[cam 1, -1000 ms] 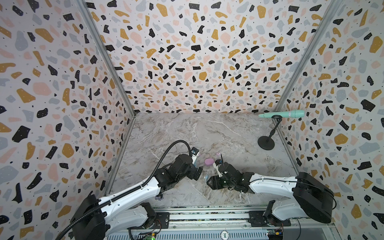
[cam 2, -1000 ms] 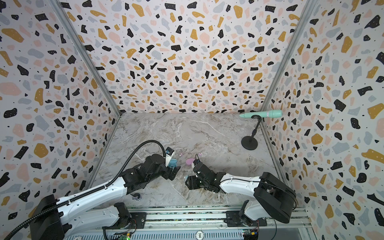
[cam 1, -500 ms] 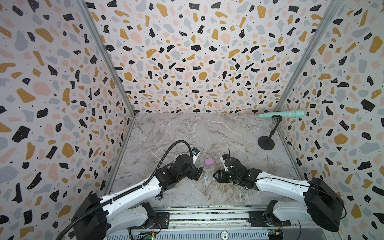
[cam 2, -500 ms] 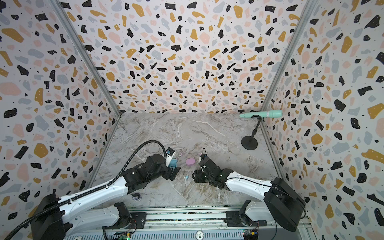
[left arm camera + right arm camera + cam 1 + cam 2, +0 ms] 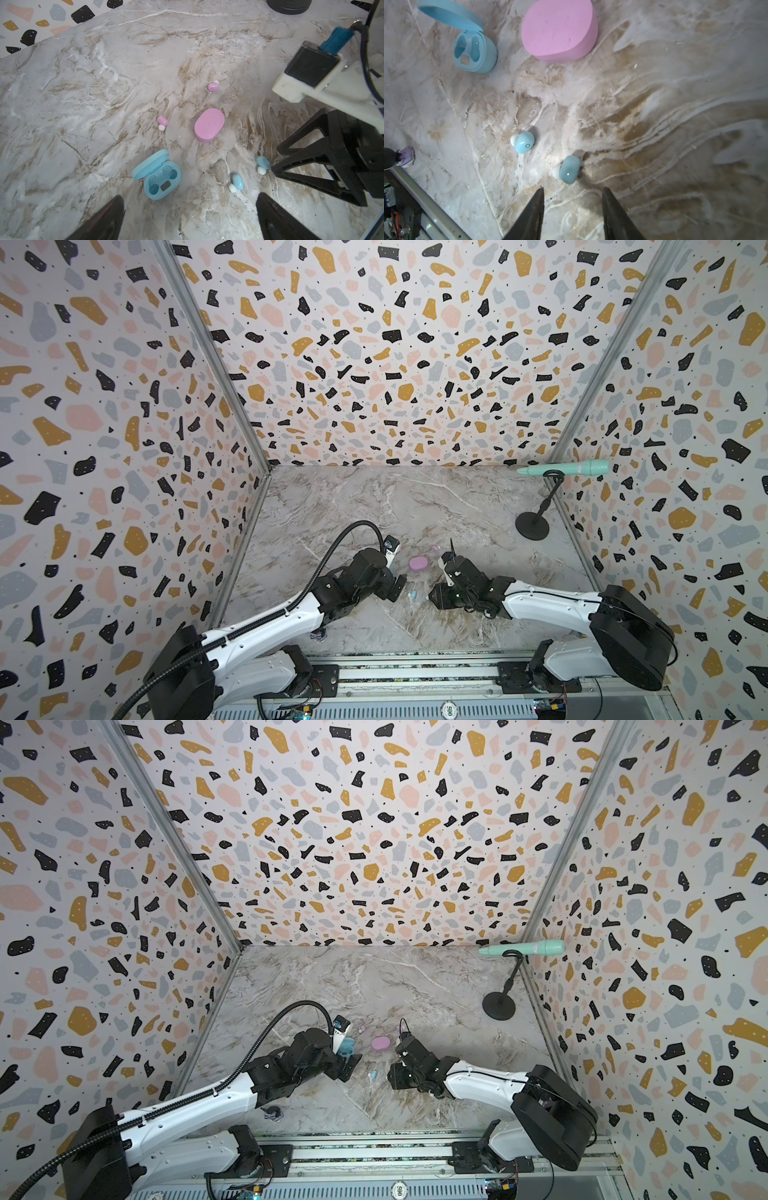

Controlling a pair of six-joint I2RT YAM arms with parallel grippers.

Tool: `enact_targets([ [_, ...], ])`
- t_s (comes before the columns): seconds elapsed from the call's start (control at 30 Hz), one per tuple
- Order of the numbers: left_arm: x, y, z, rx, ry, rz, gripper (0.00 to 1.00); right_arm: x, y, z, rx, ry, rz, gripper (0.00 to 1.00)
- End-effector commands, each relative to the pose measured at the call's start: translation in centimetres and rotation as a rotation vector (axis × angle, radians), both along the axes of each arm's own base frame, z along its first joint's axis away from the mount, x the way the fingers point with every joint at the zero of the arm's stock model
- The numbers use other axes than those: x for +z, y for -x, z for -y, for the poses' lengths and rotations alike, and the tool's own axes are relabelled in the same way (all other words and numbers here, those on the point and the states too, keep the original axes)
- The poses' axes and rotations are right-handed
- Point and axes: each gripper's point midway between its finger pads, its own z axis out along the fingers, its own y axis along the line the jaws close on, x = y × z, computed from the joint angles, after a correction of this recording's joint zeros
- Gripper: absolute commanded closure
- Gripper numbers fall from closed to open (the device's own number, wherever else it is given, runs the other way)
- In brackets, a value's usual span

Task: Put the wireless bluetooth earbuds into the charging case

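Right wrist view puts the right pincer [image 5: 573, 190] low over the marble surface [image 5: 675, 104], jaws partly spread with nothing between them. The nearer blue earbud [image 5: 570, 169] lies just ahead of the tips. The left pincer [image 5: 189, 198] hangs spread wide and empty near the open blue charging case [image 5: 160, 178].

Likely trouble, as I judge it: the earbud is tiny, glossy and rounded, so a pinch that lands off-centre could squirt it sideways or flick it toward the other blue earbud [image 5: 524, 142] close by. Tips that come down short would shove it along the surface instead of gripping it. Gripped at a bad angle, it may not seat in the case. Pressing it in could slide the light case, since nothing holds that case down. The raised lid [image 5: 149, 164] could also be knocked shut. The pink charging case [image 5: 558, 31] lies shut, so the pink earbuds [image 5: 162, 120] cannot go in until it is opened.

Count:
- 4 earbuds, all loose on the surface: 2 blue and 2 pink.
- 2 charging cases: 1 blue with 2 empty sockets [image 5: 172, 173], and 1 pink.
- 2 pincers.
- 1 mint microphone [image 5: 577, 467] on 1 black stand [image 5: 532, 526] at the far right.
- 1 small purple scrap [image 5: 406, 155] near the surface's front edge; what it is I cannot tell.
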Motion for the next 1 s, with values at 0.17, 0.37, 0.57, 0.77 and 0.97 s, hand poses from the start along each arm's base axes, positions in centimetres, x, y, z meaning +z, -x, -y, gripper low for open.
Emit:
enact_targets([
  [0.17, 1.9, -0.4, 0.9, -0.012, 0.028, 0.034, 0.0, -0.7, -0.6, -0.1, 0.001, 0.027, 0.007, 0.56],
  [0.37, 1.9, -0.4, 0.9, -0.015, 0.028, 0.034, 0.0, -0.9, -0.8, -0.1, -0.003, 0.038, 0.01, 0.58],
  [0.57, 1.9, -0.4, 0.9, -0.014, 0.028, 0.034, 0.0, -1.4, -0.9, -0.2, -0.002, 0.05, 0.004, 0.59],
  [0.77, 1.8, -0.4, 0.9, -0.014, 0.026, 0.034, 0.0, -1.5, -0.9, -0.3, 0.001, 0.052, 0.0, 0.61],
  [0.97, 1.8, -0.4, 0.9, -0.013, 0.025, 0.033, 0.0, -1.2, -1.1, 0.0, -0.012, 0.081, 0.018, 0.62],
])
